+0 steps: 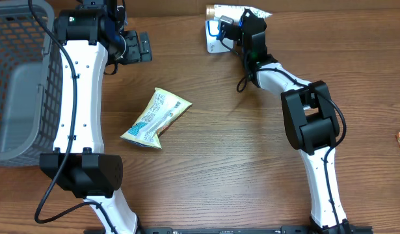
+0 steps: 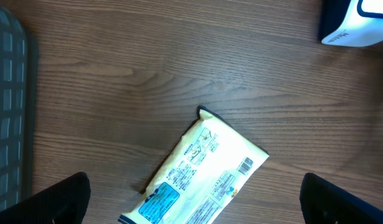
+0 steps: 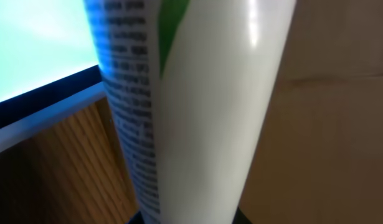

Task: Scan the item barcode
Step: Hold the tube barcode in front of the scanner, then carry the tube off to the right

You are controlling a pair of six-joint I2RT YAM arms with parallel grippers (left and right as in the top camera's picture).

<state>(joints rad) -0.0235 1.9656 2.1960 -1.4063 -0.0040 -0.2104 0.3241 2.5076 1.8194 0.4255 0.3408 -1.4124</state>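
The table (image 1: 239,169) is being shown in brown wood grain. The basket (image 1: 17,78) is being seen as a grey grid. The packet (image 1: 155,119) is being shown in pale yellow with blue print and a black barcode. The tube (image 3: 203,112) is being seen in white, with a green patch and dark print. The arms (image 1: 79,84) are being shown in white and black.
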